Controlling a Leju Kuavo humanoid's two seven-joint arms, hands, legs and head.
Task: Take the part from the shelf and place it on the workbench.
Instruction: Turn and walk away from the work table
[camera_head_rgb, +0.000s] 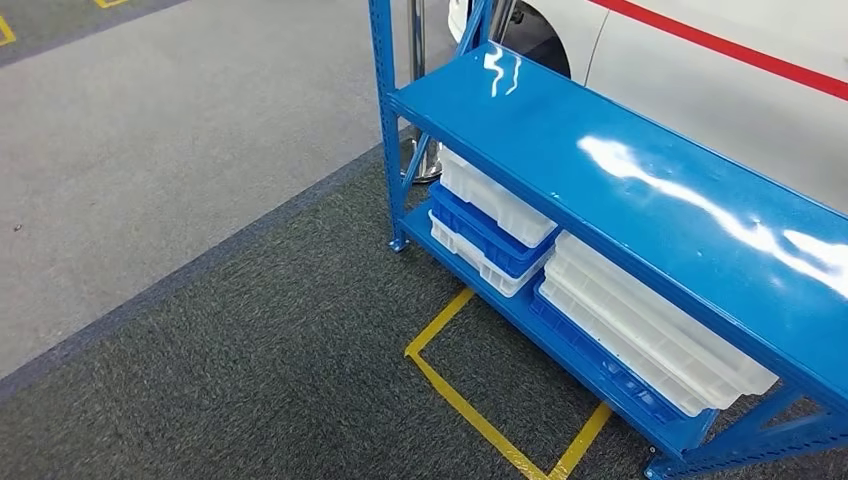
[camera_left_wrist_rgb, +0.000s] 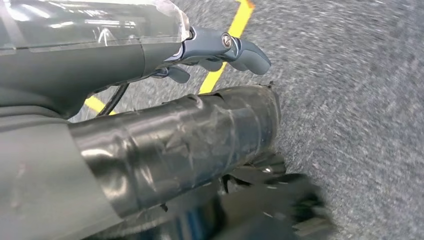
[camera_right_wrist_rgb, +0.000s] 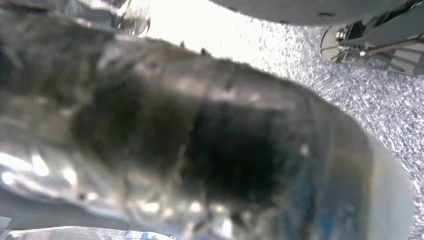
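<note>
Head view: blue shelf (camera_head_rgb: 640, 190) on dark carpet, bare glossy top board, trays stacked on the lower board.
Left stack (camera_head_rgb: 490, 225): white tray, blue tray, white tray; right stack (camera_head_rgb: 650, 345): white trays over a blue one. Tray contents hidden; cannot tell where the part is. Left hand (camera_left_wrist_rgb: 220, 52) hangs over carpet, fingers open, holding nothing. Right hand (camera_right_wrist_rgb: 200, 140) too blurred to tell its state.

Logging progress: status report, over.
Left hand by the floor, open; right hand blurred. Blue shelf ahead, white trays on its lower level. No obstacle seen.
</note>
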